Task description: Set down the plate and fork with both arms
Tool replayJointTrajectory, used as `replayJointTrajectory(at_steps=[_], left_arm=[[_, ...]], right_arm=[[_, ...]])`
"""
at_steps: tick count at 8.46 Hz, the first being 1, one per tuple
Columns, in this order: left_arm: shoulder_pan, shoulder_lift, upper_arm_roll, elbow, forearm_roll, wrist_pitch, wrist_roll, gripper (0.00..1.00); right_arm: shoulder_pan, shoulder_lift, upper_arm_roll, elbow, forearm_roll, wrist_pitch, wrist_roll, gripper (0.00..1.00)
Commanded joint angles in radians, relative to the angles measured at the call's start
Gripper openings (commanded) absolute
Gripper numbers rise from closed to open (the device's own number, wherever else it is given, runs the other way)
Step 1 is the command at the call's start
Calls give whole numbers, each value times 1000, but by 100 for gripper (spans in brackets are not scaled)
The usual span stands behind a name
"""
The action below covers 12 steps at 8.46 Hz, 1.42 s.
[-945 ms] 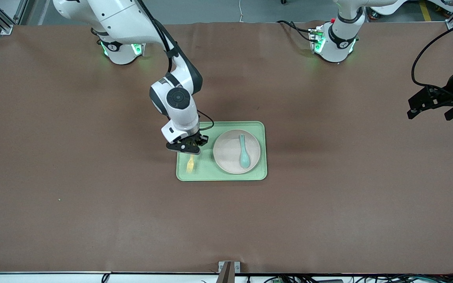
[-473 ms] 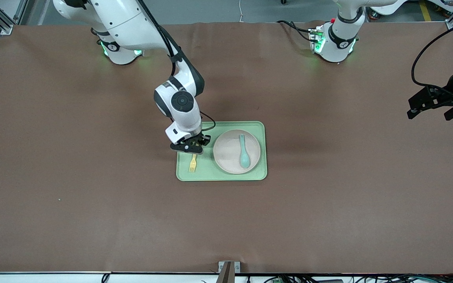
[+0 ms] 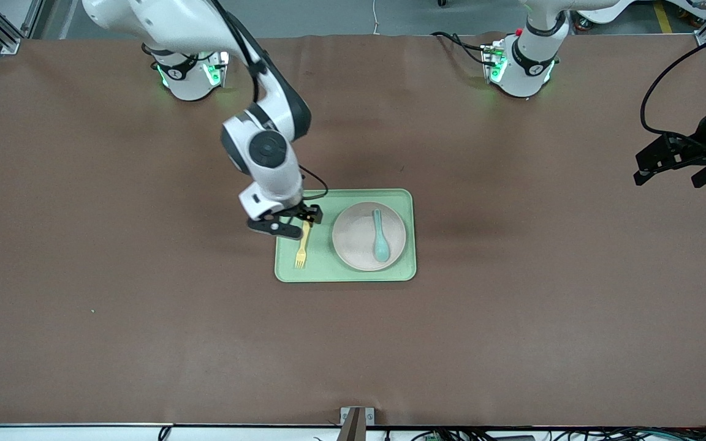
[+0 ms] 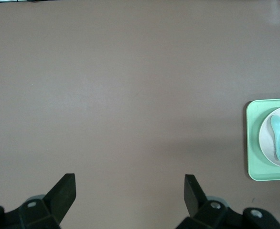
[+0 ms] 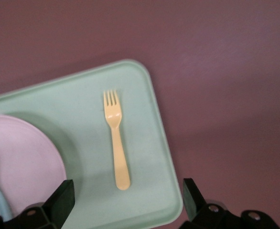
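The pale yellow fork (image 3: 301, 246) lies free on the light green tray (image 3: 345, 272), at the tray's end toward the right arm. It also shows in the right wrist view (image 5: 116, 138), tines pointing away from my gripper. The beige-pink plate (image 3: 356, 242) sits on the tray beside the fork. My right gripper (image 3: 292, 222) hangs open and empty just above the fork's handle end (image 5: 126, 187). My left gripper (image 3: 668, 174) waits open and empty over bare table (image 4: 129, 183) at the left arm's end. The left wrist view shows the plate (image 4: 266, 138) from afar.
A teal spoon (image 3: 380, 236) lies in the plate and also shows in the left wrist view (image 4: 276, 140). Brown table cover (image 3: 144, 306) spreads all round the tray. The two arm bases (image 3: 187, 76) stand at the table's edge farthest from the front camera.
My right gripper has risen and drawn back off the fork toward the right arm's base. The fork, partly covered before, now shows more in the front view, its handle end still partly covered by my right gripper. The left arm has not moved.
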Motion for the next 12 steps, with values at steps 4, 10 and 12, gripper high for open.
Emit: replayJointTrajectory(at_steps=[4,10,12], left_arm=[[10,-2,-8,12,-13,-10,7,100],[12,-2,-5,26,-13,-10,-1,100],[12,-2,-5,27,-13,-10,1,100]], right_arm=[[-406,-387,1,27,16,-493,-536,100],[-671,-446,4,133,-3,-601,-934,100],[-660,-321,7,327,1,-636,-937,100]])
